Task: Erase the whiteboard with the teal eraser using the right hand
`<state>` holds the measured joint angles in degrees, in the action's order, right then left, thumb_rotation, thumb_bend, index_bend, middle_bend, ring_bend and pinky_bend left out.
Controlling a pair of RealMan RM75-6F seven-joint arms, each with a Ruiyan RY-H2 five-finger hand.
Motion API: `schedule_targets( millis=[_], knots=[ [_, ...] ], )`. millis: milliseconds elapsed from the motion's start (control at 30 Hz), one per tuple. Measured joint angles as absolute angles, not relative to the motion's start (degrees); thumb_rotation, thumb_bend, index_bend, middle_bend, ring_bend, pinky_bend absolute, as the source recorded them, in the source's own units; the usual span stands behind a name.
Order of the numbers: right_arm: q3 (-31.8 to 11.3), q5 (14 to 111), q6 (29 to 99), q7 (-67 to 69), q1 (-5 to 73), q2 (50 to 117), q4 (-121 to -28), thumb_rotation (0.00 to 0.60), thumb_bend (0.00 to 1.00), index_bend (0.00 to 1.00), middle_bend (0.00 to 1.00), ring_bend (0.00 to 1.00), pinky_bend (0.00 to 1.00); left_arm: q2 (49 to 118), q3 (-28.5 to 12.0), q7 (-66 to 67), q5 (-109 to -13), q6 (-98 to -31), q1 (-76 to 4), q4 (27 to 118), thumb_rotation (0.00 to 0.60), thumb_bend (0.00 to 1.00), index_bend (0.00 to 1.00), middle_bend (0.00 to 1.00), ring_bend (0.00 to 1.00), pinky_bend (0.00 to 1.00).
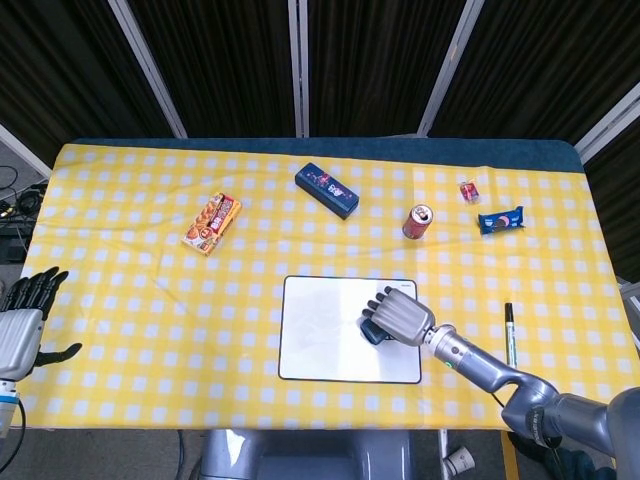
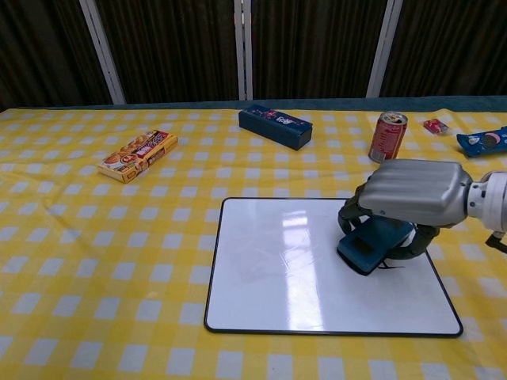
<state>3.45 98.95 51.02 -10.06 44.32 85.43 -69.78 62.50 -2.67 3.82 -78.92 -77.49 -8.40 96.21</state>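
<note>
The whiteboard (image 1: 320, 330) (image 2: 285, 269) lies flat on the yellow checked cloth near the table's front edge. My right hand (image 1: 402, 316) (image 2: 412, 194) grips the teal eraser (image 1: 374, 332) (image 2: 371, 245) from above and presses it onto the right part of the board. A bit of black marker writing (image 2: 390, 267) shows just right of the eraser; the rest is hidden under it. My left hand (image 1: 22, 318) hangs off the table's left edge with its fingers spread, holding nothing.
A black marker pen (image 1: 509, 330) lies right of the board. Behind the board stand a red soda can (image 1: 417, 221) (image 2: 387, 137), a blue box (image 1: 327, 189) (image 2: 276, 126), a snack box (image 1: 212, 223) (image 2: 138, 155), a blue cookie pack (image 1: 500, 220) (image 2: 483, 140) and a small red packet (image 1: 468, 191) (image 2: 434, 125).
</note>
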Motion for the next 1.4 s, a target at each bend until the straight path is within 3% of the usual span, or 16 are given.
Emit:
schedule_targets(
  millis=[167, 700, 1000, 1400],
  knots=[
    [4.3, 98.2, 49.8, -10.8, 44.2, 85.0, -71.9, 0.600, 0.54, 0.59, 0.59, 0.48, 0.49, 62.5, -2.7, 3.9, -78.8, -77.3, -8.5, 96.1, 0.600, 0.00, 0.00, 0.00, 0.00, 0.00],
    [11.2, 101.6, 49.7, -13.3, 41.9, 79.3, -81.8, 0.600, 0.55, 0.61, 0.62, 0.51, 0.49, 63.1, -2.6, 5.1, -78.6, -76.6, -8.9, 96.3, 0.600, 0.00, 0.00, 0.00, 0.00, 0.00],
    [9.1, 100.5, 50.4, -13.9, 41.9, 80.2, -79.4, 0.600, 0.56, 0.61, 0.62, 0.51, 0.49, 63.1, -2.6, 5.0, -78.4, -76.5, -9.0, 96.3, 0.600, 0.00, 0.00, 0.00, 0.00, 0.00],
    [2.3, 95.2, 48.6, -16.8, 44.1, 84.4, -72.0, 0.600, 0.57, 0.62, 0.62, 0.51, 0.49, 63.0, -2.6, 4.9, -78.4, -76.4, -9.1, 96.2, 0.600, 0.00, 0.00, 0.00, 0.00, 0.00]
  ],
)
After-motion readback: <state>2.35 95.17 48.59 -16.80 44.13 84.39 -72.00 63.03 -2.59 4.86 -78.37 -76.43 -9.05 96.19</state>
